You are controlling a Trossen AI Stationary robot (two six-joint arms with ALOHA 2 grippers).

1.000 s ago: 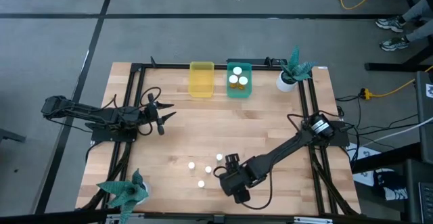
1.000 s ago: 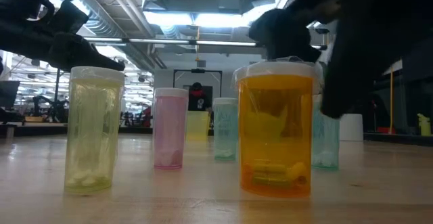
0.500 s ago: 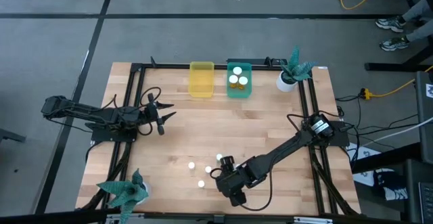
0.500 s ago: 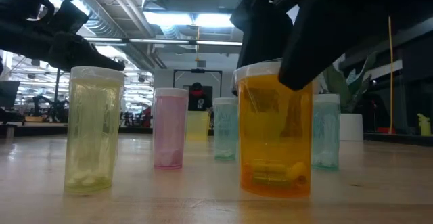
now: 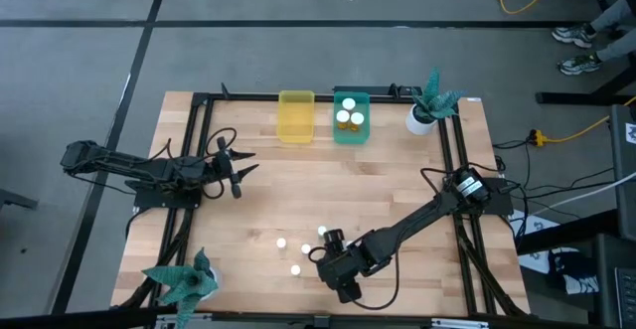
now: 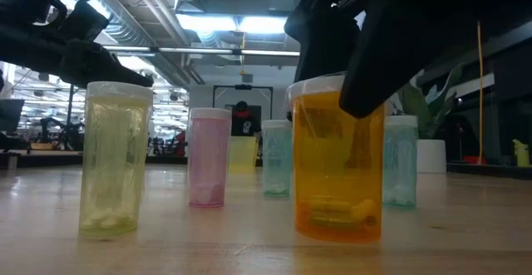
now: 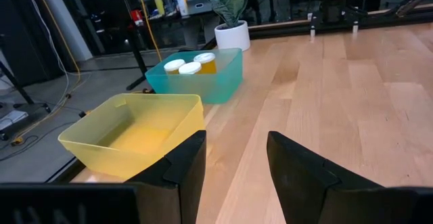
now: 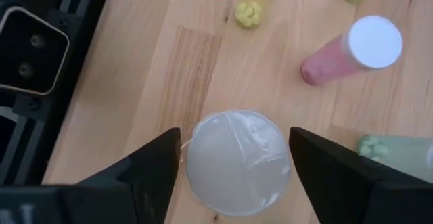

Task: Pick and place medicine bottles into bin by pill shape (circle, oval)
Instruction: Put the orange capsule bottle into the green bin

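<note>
An orange-amber bottle (image 6: 339, 163) with a white cap (image 8: 237, 160) stands upright on the table near its front edge. My right gripper (image 5: 323, 257) is over it, open and pointing down, with one finger (image 8: 157, 170) on each side of the cap. Yellow-green (image 6: 112, 159), pink (image 6: 208, 157) and two pale teal bottles (image 6: 277, 159) stand close by. The yellow bin (image 5: 296, 116) and the teal bin (image 5: 351, 116), which holds three bottles, are at the far edge. My left gripper (image 5: 237, 170) waits open and empty at the left. My right gripper comes at the orange bottle from above, its fingers level with the cap's rim (image 8: 188, 149) on two opposite sides. I cannot tell whether they touch it. The bottle stands upright on the table.
A white plant pot (image 5: 419, 120) stands at the far right beside the teal bin. A paper plant (image 5: 184, 279) sits at the near left corner. Black frame rails run along the table's left, right and far sides. Open wood lies between the bottles and the bins.
My right gripper has gone toward the table's left edge, from beside the orange bottle to over it, so that its fingers now stand on either side of the cap. The bottles have stayed where they were.
</note>
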